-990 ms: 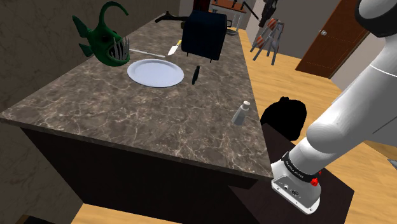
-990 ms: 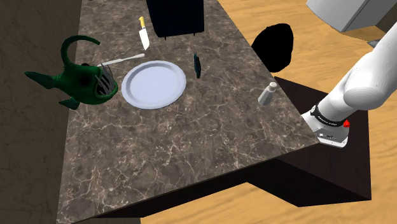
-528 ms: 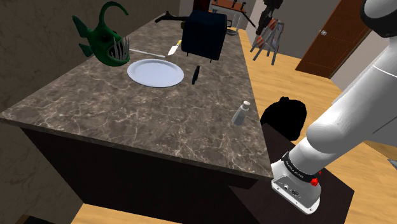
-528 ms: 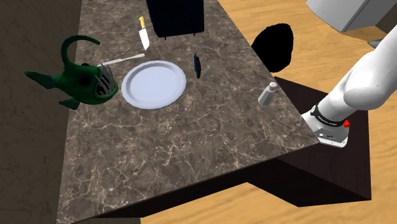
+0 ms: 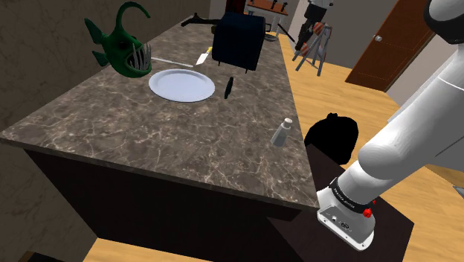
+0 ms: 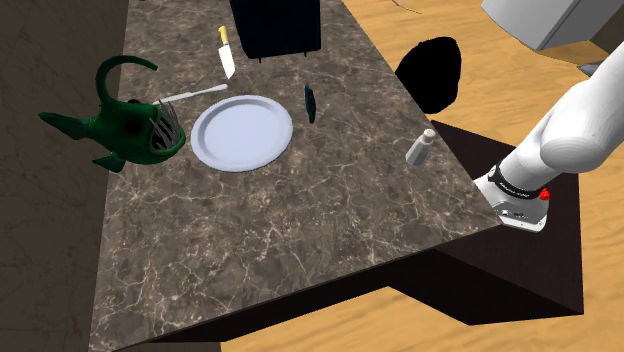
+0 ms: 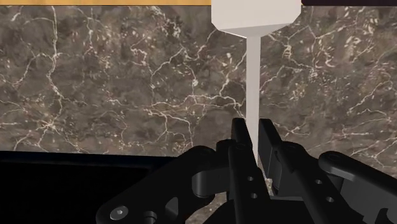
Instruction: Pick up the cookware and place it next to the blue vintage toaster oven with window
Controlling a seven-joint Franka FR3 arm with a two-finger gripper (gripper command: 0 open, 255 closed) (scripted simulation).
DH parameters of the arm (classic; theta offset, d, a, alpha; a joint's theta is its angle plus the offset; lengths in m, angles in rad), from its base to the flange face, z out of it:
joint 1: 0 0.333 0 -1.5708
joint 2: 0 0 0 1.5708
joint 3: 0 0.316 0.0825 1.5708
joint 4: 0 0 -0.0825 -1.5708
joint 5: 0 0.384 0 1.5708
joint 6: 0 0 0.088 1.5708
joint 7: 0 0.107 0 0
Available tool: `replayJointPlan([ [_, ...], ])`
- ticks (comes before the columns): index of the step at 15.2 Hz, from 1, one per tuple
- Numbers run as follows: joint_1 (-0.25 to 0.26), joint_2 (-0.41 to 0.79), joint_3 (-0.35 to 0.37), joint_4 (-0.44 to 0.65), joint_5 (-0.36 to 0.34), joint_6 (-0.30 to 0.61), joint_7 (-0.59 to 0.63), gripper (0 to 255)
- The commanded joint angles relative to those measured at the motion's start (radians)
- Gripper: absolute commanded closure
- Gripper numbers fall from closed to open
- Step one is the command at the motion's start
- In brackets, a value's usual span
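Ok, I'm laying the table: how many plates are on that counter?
1. The white plate lies on the counter between the green fish figure and a dark object; the toaster oven could hide another.

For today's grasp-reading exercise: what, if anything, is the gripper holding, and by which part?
A plain white long-handled cookware piece, clasped by its thin handle in the black gripper.

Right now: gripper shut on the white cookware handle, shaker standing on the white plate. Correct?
Not quite. The shaker stands on the bare marble counter, well apart from the white plate; the second exterior view shows it. The gripper is shut on the white cookware handle, as you said.
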Motion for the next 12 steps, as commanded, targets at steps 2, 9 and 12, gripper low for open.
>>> replayJointPlan([
  [2,0.001,-0.002,0.001,-0.044,0.000,0.042,-0.001,255],
  [9,0.001,0.004,0.001,-0.131,0.003,0.135,-0.007,255],
  [12,0.002,0.010,0.002,-0.164,0.006,0.174,-0.011,255],
])
